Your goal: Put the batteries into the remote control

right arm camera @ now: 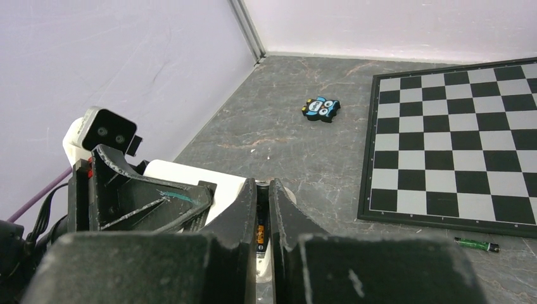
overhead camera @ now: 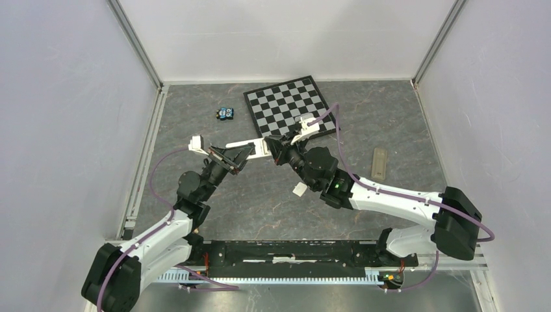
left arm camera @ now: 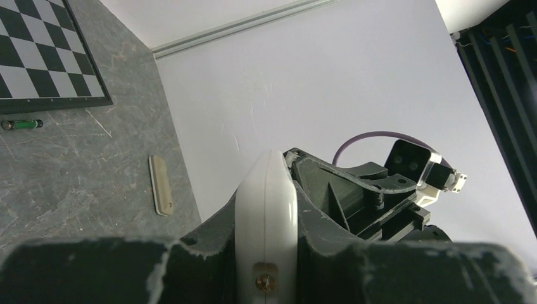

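Remote control clamped edge-on in left gripper, mid-frame in overhead view, one battery in the remote, right gripper closed and empty, right at the remote, green battery left on worktop beside chessboard, lower right.

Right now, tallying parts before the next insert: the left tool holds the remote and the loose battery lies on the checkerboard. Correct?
Not quite. The left tool holds the remote, but the loose battery lies on the table, just off the edge of the checkerboard; the right wrist view shows it.
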Robot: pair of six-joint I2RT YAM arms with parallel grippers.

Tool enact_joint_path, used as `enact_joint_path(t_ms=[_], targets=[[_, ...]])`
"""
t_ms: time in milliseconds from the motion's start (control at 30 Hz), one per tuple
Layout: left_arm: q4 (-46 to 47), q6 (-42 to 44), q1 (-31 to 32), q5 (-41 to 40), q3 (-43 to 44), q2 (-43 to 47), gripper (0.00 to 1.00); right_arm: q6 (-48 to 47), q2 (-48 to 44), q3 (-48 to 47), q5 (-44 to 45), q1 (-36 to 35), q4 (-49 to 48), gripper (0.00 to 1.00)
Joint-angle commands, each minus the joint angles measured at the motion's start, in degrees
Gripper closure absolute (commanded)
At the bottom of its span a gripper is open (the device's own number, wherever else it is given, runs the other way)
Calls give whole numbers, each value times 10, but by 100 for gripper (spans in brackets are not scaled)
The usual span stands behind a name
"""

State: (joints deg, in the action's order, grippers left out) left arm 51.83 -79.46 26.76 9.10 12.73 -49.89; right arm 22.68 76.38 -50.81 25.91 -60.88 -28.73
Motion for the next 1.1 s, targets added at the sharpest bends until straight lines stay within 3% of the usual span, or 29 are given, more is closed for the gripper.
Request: enact_joint_path(t_ms=[0,633,1067], targets=[[52,-23,3,-1,0,4,98,1,1,-21,40,-3,-38,97],[111,-65,2,3,-3,-42,98,18,27,-32,32,-13,-45,95],[127,-81,2,-7,-1,-32,98,29,14,-19,28,-16,-18,75]])
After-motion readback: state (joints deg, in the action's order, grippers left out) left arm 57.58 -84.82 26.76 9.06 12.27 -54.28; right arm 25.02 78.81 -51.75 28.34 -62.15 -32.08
